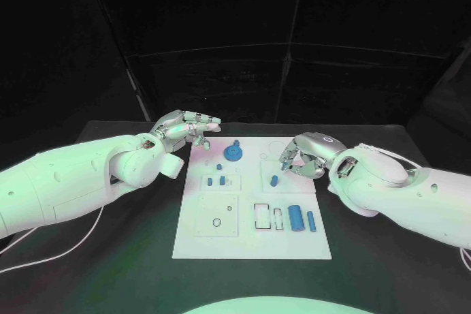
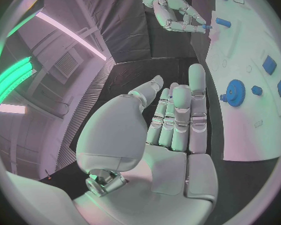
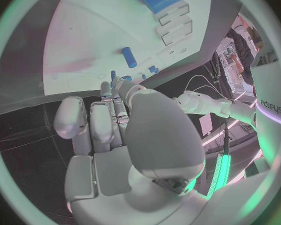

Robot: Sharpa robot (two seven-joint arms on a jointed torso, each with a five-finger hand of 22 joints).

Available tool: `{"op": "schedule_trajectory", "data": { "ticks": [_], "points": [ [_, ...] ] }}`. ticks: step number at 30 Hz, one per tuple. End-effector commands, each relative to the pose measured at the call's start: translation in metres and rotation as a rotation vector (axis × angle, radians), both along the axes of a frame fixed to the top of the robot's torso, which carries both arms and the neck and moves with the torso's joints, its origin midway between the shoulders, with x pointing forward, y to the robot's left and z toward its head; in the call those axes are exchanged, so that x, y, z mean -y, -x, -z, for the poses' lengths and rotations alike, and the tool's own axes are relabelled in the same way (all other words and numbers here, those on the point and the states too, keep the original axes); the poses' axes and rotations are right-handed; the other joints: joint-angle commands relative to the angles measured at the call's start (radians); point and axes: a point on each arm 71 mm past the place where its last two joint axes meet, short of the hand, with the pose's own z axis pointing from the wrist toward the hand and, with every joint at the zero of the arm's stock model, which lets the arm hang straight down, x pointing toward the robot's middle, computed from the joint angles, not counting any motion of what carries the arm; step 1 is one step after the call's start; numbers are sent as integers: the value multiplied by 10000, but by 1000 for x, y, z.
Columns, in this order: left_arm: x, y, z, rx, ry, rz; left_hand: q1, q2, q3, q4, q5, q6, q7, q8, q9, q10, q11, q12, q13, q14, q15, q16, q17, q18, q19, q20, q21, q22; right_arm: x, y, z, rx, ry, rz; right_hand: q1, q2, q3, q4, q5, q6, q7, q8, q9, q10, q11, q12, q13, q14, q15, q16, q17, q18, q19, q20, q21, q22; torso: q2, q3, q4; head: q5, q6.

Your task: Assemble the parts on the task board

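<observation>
Task board (image 1: 252, 242) lies mid black bench (image 1: 118, 273), blue parts (image 1: 295, 220) on it. Left hand (image 1: 184, 130) hovers off board's far left corner, fingers apart, empty. Right hand (image 1: 300, 157) pinches a small blue part (image 1: 277, 169) over board's right side.

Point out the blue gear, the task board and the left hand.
blue gear (image 1: 233, 152), head view, on its toothed disc.
task board (image 1: 250, 242), head view, on its bare near margin.
left hand (image 1: 186, 128), head view, on the middle of the hand.
</observation>
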Motion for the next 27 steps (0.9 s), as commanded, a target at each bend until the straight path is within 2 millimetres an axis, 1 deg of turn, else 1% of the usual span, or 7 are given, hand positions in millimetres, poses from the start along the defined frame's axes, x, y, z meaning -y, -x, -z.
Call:
{"op": "schedule_trajectory", "data": {
  "ticks": [1, 6, 13, 18, 23, 26, 27],
  "points": [
    [0, 0, -2, 102, 135, 34, 71, 54, -34, -48, -43, 3, 41, 44, -7, -32, 25, 35, 14, -83, 2, -58, -10, 132, -70, -14, -53, -9, -4, 3, -10, 390, -568, -50, -61, 13, 62, -10, 68, 72, 31, -54, 15, 89, 2, -57, -11, 328, -49, -13, 16, -61, 87, -6, 65, 30, 2, 0, 3, 26, 4],
    [-1, 0, -2, 118, 130, 3, 71, 54, -34, -48, -43, 3, 41, 44, -7, -32, 25, 35, 14, -83, 2, -58, -10, 132, -70, -14, -53, -9, -14, 9, -21, 686, -980, -355, -62, 8, 70, -23, 81, 75, 32, -54, 15, 94, 2, -59, -13, 331, -51, -5, 24, -67, 103, -7, 80, 58, 10, -2, -9, 66, 4],
    [0, -1, -2, 137, 138, 3, 71, 54, -34, -48, -43, 3, 41, 44, -7, -32, 25, 35, 14, -83, 2, -58, -10, 132, -70, -14, -53, -9, -35, 18, -28, 852, -1356, -942, -61, 0, 77, -38, 93, 73, 35, -58, 13, 94, 3, -65, -16, 336, -52, 13, 44, -71, 115, -9, 92, 78, 11, 4, -2, 160, -6],
    [0, 0, -2, 153, 148, 10, 80, 61, -42, -51, -43, -3, 48, 44, -8, -48, 30, 38, 12, -88, 4, -55, -10, 131, -72, -13, -61, -15, -55, 21, -29, 802, -1486, -1396, -59, -7, 87, -57, 107, 67, 39, -64, 11, 91, 6, -72, -21, 338, -52, 21, 50, -72, 118, -11, 95, 81, 5, -4, -2, 306, -25],
    [0, 0, -3, 178, 156, -5, 85, 64, -47, -53, -43, -6, 51, 43, -9, -57, 33, 40, 11, -91, 6, -53, -9, 130, -73, -12, -65, -18, -73, 20, -27, 749, -1567, -1752, -58, -5, 102, -76, 134, 66, 43, -68, 10, 92, 9, -78, -25, 338, -51, 21, 42, -74, 124, -12, 101, 90, 8, 1, -11, 517, -100],
    [0, 0, -3, 195, 155, -28, 85, 64, -47, -53, -43, -6, 51, 43, -9, -57, 33, 40, 11, -91, 6, -53, -9, 130, -73, -12, -65, -18, -82, 20, -23, 795, -1556, -1976, -58, 3, 125, -101, 183, 69, 48, -72, 9, 97, 12, -86, -30, 340, -48, 29, 43, -74, 125, -13, 103, 90, 6, -3, -11, 616, -156],
    [0, 0, -3, 199, 155, -33, 85, 64, -47, -53, -43, -6, 51, 43, -9, -57, 33, 40, 11, -91, 6, -53, -9, 130, -73, -12, -65, -18, -85, 21, -21, 818, -1534, -2049, -63, 5, 140, -119, 230, 74, 50, -73, 9, 103, 15, -91, -34, 342, -47, 35, 45, -75, 127, -13, 107, 94, 9, -7, -5, 645, -126]
  ]
}}
